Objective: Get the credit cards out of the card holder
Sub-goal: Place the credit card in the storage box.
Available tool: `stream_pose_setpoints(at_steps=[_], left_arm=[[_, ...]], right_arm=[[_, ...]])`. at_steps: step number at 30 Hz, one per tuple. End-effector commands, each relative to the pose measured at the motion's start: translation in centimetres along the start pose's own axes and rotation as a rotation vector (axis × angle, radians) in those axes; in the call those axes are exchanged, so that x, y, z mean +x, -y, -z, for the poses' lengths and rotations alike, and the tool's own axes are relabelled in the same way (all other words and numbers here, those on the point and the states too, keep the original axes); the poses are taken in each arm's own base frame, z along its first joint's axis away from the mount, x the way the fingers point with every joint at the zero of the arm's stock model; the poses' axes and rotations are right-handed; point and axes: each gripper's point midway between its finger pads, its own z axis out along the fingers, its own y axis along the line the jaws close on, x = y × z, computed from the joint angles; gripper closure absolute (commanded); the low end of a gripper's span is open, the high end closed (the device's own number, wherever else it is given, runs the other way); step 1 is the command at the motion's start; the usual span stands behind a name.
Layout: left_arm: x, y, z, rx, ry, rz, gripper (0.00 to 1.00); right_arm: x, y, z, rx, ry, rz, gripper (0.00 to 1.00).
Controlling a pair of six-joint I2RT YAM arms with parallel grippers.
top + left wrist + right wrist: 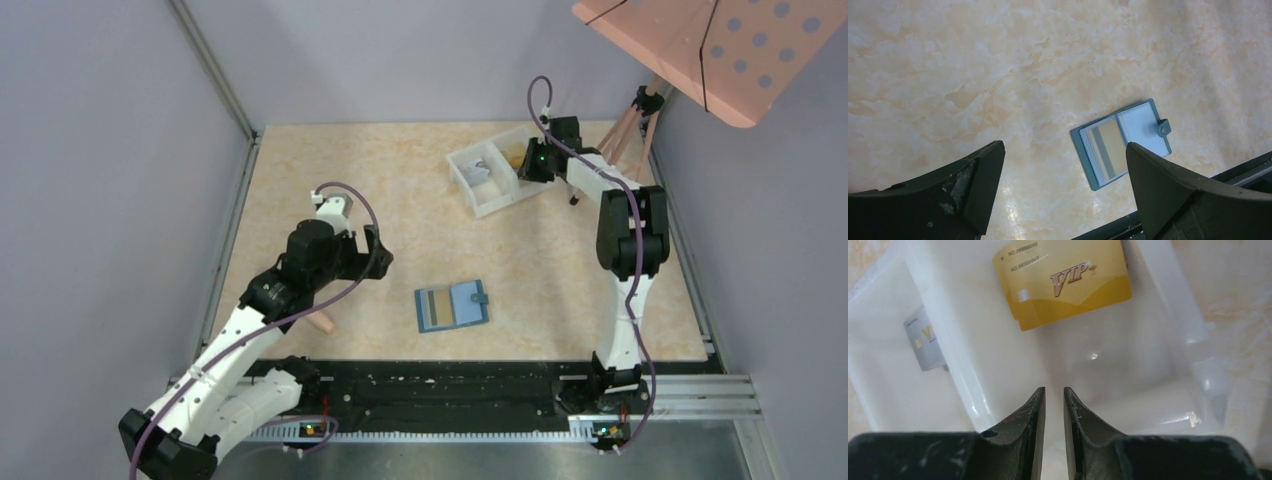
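The card holder (452, 306) lies open on the tabletop (400, 180) near the front edge. The left wrist view shows a gold striped card (1108, 150) in its left pocket. The left end effector (1063, 150) hangs beside it, fingers wide apart. Farther back, the right end effector (1054, 392), fingers nearly together and empty, hovers over the white tray (953, 355). Its own camera shows a gold VIP card (1063, 282) and a grey card (925, 340) in separate compartments.
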Motion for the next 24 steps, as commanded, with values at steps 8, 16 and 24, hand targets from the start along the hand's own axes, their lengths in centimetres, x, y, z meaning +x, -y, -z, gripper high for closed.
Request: stream_pose_setpoints(at_steps=[8,16,24], left_arm=[[-1.8,1.7,1.4,0.076,0.064,0.005,0.03],[-1.9,1.6,1.5,0.074,0.071,0.004,0.03],[-1.8,1.5,1.3,0.068,0.064,0.005,0.03]], right_arm=[[0.1,-5.7,2.7,-0.046,0.051,0.082,0.81],[0.4,-6.4,2.2,-0.023,0.064,0.098,0.81],[0.1,-3.9,1.7,0.097,0.083,0.166,0.83]])
